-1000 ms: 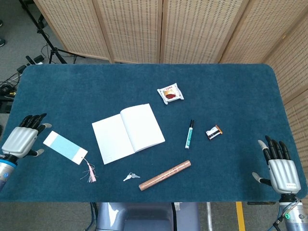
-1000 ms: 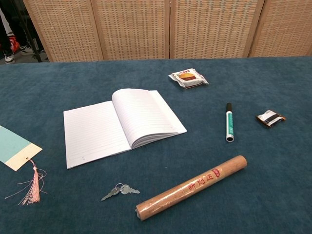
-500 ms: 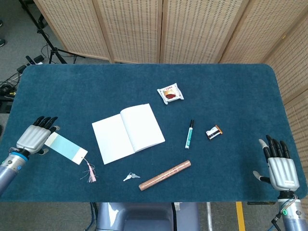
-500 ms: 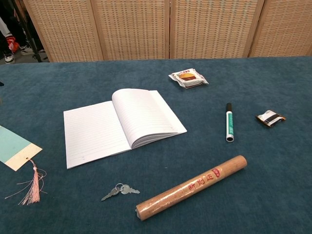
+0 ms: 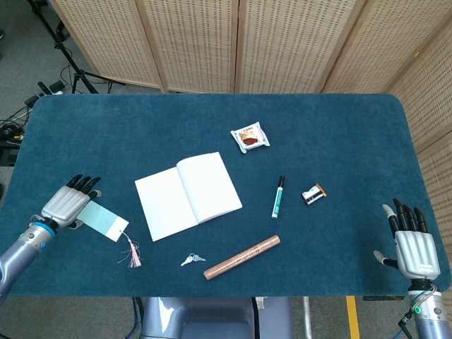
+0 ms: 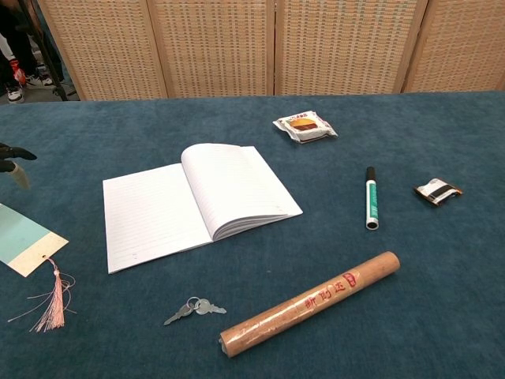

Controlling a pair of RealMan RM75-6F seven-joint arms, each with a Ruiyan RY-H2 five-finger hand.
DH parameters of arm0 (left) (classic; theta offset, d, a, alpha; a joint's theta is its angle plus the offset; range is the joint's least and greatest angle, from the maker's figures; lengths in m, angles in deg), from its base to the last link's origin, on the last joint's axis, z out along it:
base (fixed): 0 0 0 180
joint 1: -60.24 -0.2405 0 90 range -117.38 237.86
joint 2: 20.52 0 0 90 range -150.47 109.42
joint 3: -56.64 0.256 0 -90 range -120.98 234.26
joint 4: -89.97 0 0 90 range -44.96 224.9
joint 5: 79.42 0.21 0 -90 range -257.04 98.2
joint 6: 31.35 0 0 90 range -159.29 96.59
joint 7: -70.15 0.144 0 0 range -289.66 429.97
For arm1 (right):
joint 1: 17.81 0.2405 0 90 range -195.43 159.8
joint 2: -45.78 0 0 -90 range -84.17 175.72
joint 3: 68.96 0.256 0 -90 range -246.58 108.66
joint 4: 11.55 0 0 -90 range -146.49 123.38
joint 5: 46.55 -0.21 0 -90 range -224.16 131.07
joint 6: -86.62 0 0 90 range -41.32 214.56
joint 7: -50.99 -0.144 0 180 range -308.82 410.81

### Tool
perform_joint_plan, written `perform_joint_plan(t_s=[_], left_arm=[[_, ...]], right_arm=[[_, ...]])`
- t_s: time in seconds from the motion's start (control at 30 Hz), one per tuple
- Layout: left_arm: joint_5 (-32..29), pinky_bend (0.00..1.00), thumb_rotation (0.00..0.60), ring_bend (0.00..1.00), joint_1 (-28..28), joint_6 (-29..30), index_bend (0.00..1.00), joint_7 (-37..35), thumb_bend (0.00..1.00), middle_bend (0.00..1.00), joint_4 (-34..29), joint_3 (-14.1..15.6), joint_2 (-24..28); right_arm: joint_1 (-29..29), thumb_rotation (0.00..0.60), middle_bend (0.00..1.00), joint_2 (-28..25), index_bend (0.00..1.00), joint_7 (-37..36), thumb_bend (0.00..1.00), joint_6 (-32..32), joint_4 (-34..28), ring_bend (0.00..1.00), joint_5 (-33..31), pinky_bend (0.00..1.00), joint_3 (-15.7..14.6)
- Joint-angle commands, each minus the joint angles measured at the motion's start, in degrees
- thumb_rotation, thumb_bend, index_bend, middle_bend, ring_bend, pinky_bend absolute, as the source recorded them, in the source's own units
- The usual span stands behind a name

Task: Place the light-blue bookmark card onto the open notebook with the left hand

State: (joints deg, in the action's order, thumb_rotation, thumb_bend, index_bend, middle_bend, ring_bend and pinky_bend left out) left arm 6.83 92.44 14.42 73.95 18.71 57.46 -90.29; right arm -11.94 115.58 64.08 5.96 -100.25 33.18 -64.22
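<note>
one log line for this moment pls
phase: reach | left hand: open, over end of bookmark card, not gripping | notebook: open, bare | right hand: open, idle

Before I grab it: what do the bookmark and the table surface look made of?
Bookmark: looks like thin matte card, flat with crisp edges, light blue with a cream end; pink thread tassel, loose strands. Table surface: dark teal cloth, seemingly felt or short-pile fabric, fuzzy and non-reflective. A flat card on it may be hard to lift.
</note>
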Motion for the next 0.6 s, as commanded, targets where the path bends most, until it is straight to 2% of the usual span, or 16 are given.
perform_joint_plan(t_s=[0.03, 0.6], left_arm=[[0.38, 0.0, 0.6, 0.0, 0.34, -0.25, 0.28, 0.24, 0.2, 0.0, 0.62, 0.53, -0.55], [-0.53, 0.0, 0.6, 0.0, 0.33, 0.13, 0.31, 2.6, 0.21, 0.0, 2.06, 1.71, -2.6]], right_arm=[[0.02, 0.6, 0.0, 0.03, 0.07, -0.03, 0.16, 0.03, 0.07, 0.0, -0.07, 0.0, 0.01], [0.14, 0.6, 0.0, 0.23, 0.07, 0.13, 0.16, 0.01, 0.22, 0.0, -0.12, 0.0, -0.04]])
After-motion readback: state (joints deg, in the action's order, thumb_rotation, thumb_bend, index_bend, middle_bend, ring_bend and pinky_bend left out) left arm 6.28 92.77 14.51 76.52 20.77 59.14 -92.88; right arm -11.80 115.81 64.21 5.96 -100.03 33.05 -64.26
